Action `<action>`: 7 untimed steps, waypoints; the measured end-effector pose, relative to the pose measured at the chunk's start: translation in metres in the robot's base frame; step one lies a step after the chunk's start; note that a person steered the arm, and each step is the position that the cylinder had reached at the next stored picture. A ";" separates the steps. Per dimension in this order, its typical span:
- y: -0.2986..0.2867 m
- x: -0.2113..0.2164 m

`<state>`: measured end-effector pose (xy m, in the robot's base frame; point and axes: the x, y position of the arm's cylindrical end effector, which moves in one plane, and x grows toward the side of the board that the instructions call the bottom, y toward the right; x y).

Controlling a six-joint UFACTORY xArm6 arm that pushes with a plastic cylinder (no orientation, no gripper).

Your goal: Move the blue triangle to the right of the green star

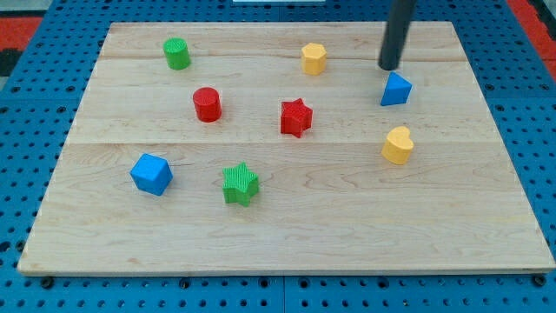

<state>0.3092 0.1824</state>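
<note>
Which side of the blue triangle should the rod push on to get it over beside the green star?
Probably its upper-right face. The blue triangle sits toward the view's top right of the green star, so it must travel down-left. My tip is just above it, slightly left, so shift right first.

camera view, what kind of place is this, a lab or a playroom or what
Most likely a robotics lab tabletop bench. A wooden board lies on a blue perforated mounting base. Small blocks such as the blue triangle and green star sit on it, with my tip just above the triangle.

Pale matt wooden board (347,217), ridged plastic green star (241,184)
</note>
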 end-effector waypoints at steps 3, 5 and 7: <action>0.008 0.056; -0.008 0.059; -0.082 0.067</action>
<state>0.3761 0.1004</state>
